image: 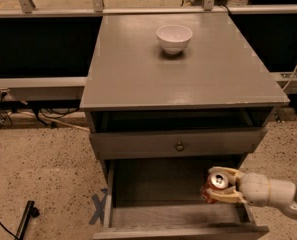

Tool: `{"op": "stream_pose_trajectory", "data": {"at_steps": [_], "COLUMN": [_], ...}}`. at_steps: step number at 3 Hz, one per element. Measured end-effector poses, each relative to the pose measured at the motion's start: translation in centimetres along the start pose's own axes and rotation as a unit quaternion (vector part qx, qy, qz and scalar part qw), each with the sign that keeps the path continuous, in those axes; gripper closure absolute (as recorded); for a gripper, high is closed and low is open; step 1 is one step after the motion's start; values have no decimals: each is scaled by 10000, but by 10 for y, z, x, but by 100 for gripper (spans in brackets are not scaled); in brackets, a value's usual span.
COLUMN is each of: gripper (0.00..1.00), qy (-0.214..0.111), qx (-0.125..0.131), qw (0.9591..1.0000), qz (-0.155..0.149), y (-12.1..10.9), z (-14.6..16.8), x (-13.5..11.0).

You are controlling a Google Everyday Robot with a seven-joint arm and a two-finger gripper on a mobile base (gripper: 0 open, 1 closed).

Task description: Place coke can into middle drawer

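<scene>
One coke can gripped by tool, seemingly inside middle drawer, right.

White bowl on cabinet top, speckled floor

1. One cream two-finger hand, over the right side of the open drawer, closed round the can.
2. One small red soda can with a silver top.
3. Two grey wooden drawers: one pulled-out lower drawer and one closed upper drawer front, which carries one round metal knob.
4. One round white bowl on one flat grey counter.
5. One blue tape cross on the floor.
</scene>
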State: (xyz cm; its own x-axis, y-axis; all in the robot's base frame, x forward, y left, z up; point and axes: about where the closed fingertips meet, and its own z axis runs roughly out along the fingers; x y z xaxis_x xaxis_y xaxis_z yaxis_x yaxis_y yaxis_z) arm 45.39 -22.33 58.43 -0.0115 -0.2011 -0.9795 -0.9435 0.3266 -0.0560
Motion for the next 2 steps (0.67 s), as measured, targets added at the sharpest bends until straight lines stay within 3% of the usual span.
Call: {"op": "stream_pose_trajectory", "data": {"at_steps": [1, 2], "gripper": [100, 100], "qy": [272, 444], "qx": [-426, -655], "qw": [9987, 9966], "qz": [94, 216], "y": [-4, -6], "z": [29, 46], "x": [42, 78]}}
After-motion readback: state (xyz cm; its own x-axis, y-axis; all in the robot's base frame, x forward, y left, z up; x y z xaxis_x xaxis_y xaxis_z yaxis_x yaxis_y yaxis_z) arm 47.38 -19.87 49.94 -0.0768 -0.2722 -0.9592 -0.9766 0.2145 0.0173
